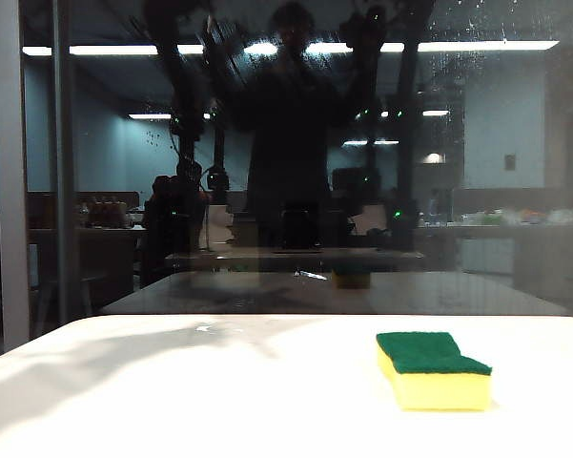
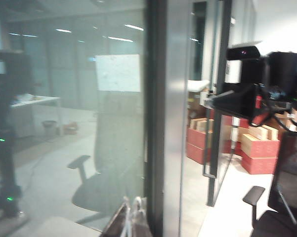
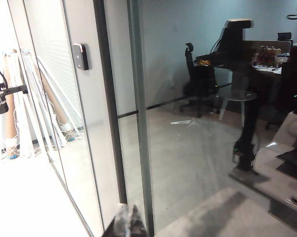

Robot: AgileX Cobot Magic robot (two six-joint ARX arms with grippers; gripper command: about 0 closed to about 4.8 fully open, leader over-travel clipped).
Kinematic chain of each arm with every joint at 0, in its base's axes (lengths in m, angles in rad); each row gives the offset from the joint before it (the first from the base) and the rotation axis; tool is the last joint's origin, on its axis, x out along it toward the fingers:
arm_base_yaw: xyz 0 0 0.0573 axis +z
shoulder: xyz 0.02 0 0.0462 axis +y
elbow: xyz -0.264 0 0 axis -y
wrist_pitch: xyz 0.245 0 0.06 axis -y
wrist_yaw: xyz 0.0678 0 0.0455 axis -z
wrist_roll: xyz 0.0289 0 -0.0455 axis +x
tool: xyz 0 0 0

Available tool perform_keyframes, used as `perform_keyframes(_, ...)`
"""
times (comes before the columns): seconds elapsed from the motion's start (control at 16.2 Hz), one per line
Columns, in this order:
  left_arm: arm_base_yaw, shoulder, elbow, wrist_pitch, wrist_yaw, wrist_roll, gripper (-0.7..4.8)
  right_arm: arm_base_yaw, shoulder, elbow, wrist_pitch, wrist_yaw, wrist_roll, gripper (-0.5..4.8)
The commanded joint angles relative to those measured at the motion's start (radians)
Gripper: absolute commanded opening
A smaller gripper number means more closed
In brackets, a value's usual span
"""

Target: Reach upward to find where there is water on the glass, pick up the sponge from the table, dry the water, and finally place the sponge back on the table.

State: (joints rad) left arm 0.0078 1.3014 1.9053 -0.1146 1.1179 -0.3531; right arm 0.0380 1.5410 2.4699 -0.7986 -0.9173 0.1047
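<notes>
From outside, the sponge lies on the bench below the glass, soft, light, best pinched across its yellow flanks; wrist views show my left tool and right tool closed, empty, facing that glass.

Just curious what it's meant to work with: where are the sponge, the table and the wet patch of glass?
sponge [image 1: 431, 351]: exterior view, green top.
table [image 1: 172, 401]: exterior view, bare white surface.
water [image 1: 477, 29]: exterior view, droplets on upper glass.
</notes>
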Motion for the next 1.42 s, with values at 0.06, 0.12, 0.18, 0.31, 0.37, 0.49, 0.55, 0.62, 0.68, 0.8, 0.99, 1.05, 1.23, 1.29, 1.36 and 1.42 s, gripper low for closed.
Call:
perform_keyframes(0.06, 0.0, -0.005, 0.003, 0.012, 0.003, 0.0, -0.05, 0.001, -0.008, 0.003, 0.018, -0.001, 0.004, -0.01)
perform_keyframes(0.12, 0.0, -0.005, 0.003, 0.013, -0.003, 0.002, -0.05, 0.001, -0.008, 0.003, 0.018, -0.001, 0.004, -0.01)
perform_keyframes(0.18, 0.0, -0.005, 0.003, 0.012, -0.012, 0.002, -0.05, 0.001, -0.008, 0.003, 0.018, 0.004, 0.004, -0.01)
perform_keyframes(0.31, 0.0, -0.005, 0.003, 0.01, -0.073, -0.003, -0.05, 0.0, -0.008, 0.003, 0.017, 0.063, 0.004, -0.02)
perform_keyframes(0.37, 0.0, -0.005, 0.003, 0.006, -0.12, -0.002, -0.05, 0.0, -0.008, 0.003, 0.018, 0.103, 0.004, -0.01)
perform_keyframes(0.49, 0.0, -0.005, 0.003, 0.004, -0.182, 0.0, -0.05, 0.0, -0.008, 0.003, 0.017, 0.167, 0.004, -0.01)
perform_keyframes(0.55, 0.0, -0.005, 0.003, 0.004, -0.213, 0.005, -0.05, 0.0, -0.008, 0.003, 0.017, 0.206, 0.004, -0.02)
perform_keyframes(0.62, 0.0, -0.004, 0.003, 0.003, -0.277, 0.005, -0.05, 0.0, -0.008, 0.003, 0.017, 0.271, 0.004, -0.01)
perform_keyframes(0.68, 0.0, -0.004, 0.003, 0.001, -0.32, 0.005, -0.05, 0.0, -0.008, 0.003, 0.017, 0.307, 0.004, -0.02)
perform_keyframes(0.8, 0.0, -0.004, 0.003, -0.014, -0.4, 0.012, -0.05, 0.0, -0.008, 0.003, 0.017, 0.367, 0.003, -0.01)
perform_keyframes(0.99, 0.0, -0.004, 0.003, -0.089, -0.521, 0.095, -0.05, 0.0, -0.008, 0.003, 0.017, 0.476, 0.0, -0.01)
perform_keyframes(1.05, 0.0, -0.004, 0.003, -0.109, -0.548, 0.118, -0.05, 0.0, -0.008, 0.003, 0.017, 0.504, -0.002, -0.01)
perform_keyframes(1.23, 0.0, -0.004, 0.003, -0.151, -0.7, 0.201, -0.05, 0.0, -0.008, 0.003, 0.017, 0.639, -0.005, -0.01)
perform_keyframes(1.29, 0.0, -0.004, 0.003, -0.153, -0.739, 0.211, -0.05, 0.0, -0.008, 0.003, 0.017, 0.676, -0.005, -0.01)
perform_keyframes(1.36, 0.0, -0.004, 0.003, -0.154, -0.789, 0.216, -0.05, 0.0, -0.008, 0.003, 0.017, 0.721, -0.005, -0.01)
perform_keyframes(1.42, 0.0, -0.004, 0.003, -0.157, -0.836, 0.226, -0.05, 0.0, -0.008, 0.003, 0.016, 0.763, -0.01, -0.02)
